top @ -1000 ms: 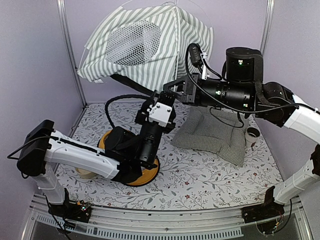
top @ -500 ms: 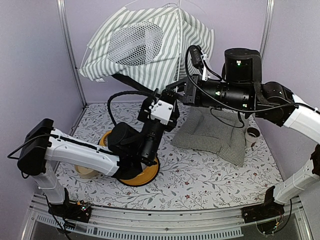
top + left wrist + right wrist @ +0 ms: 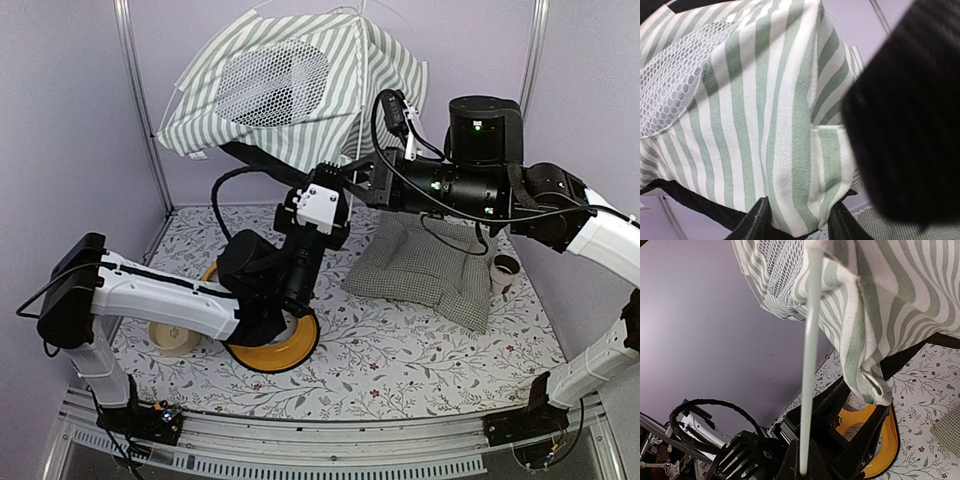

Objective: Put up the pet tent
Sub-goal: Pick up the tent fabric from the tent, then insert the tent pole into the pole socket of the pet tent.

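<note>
The pet tent (image 3: pixel 300 85) is not on the table (image 3: pixel 400 350). It hangs in the air at the far side, above and behind both grippers, and its round mesh window (image 3: pixel 272 85) faces the overhead camera.

The right gripper (image 3: pixel 802 467) looks closed on the lower end of a thin white pole (image 3: pixel 810 350). The long axis of this pole goes from the fingers almost straight up to the top edge of the cloth. So the tent lies along the pole, away from the right gripper.

The left gripper (image 3: pixel 797 222) points upward with its fingers apart. The lower striped corner (image 3: pixel 810 200) of the tent sits in the gap between them. I cannot tell whether the cloth touches the fingers. A sewn patch (image 3: pixel 832 150) on this corner is perhaps a pocket for the end of a pole, but this is only my guess.

For the next move, I judge that the corner matters most. It is between the fingers of the left gripper, which is the nearer one. The end of the pole is low and to the side, in the right gripper. The corner must probably come down toward that end, while the right arm holds the pole steady.
</note>
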Robot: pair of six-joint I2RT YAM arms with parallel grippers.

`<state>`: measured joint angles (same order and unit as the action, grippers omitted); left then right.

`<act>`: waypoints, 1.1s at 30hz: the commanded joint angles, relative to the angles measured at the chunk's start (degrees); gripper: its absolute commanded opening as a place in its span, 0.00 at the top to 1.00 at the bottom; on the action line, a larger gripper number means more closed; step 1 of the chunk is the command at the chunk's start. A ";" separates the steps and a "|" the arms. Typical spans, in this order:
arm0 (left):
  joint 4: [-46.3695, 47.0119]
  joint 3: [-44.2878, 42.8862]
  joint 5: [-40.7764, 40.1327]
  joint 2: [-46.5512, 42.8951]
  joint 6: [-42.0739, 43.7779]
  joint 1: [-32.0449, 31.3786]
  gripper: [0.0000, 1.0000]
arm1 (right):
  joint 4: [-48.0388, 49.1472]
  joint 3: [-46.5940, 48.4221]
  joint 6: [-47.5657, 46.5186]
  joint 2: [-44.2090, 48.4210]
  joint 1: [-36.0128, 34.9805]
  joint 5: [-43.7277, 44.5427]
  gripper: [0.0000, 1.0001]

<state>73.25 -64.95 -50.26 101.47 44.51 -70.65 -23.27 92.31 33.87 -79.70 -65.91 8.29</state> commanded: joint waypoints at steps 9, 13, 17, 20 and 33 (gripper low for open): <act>-4.54 5.71 1.70 -5.27 -1.99 -1.45 1.00 | 3.37 3.18 -2.74 -0.51 2.09 0.37 1.00; -9.30 10.26 2.67 -9.98 -7.73 -3.60 1.00 | 4.07 3.74 -3.92 -1.47 2.60 0.34 1.00; -13.56 14.02 2.34 -12.68 -12.34 -6.06 1.00 | 5.20 3.67 -4.42 -1.50 3.61 0.07 1.00; -15.07 15.53 1.34 -13.50 -14.05 -8.12 1.00 | 6.11 3.66 -4.74 -1.78 4.06 0.05 1.00; -22.92 19.64 2.85 -21.94 -27.42 -11.51 1.00 | 9.31 -0.19 -5.49 -1.65 5.00 1.70 1.00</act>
<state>54.59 -46.63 -49.91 82.48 22.52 -80.36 -18.76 93.34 30.37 -81.76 -62.89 6.72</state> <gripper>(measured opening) 0.024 0.030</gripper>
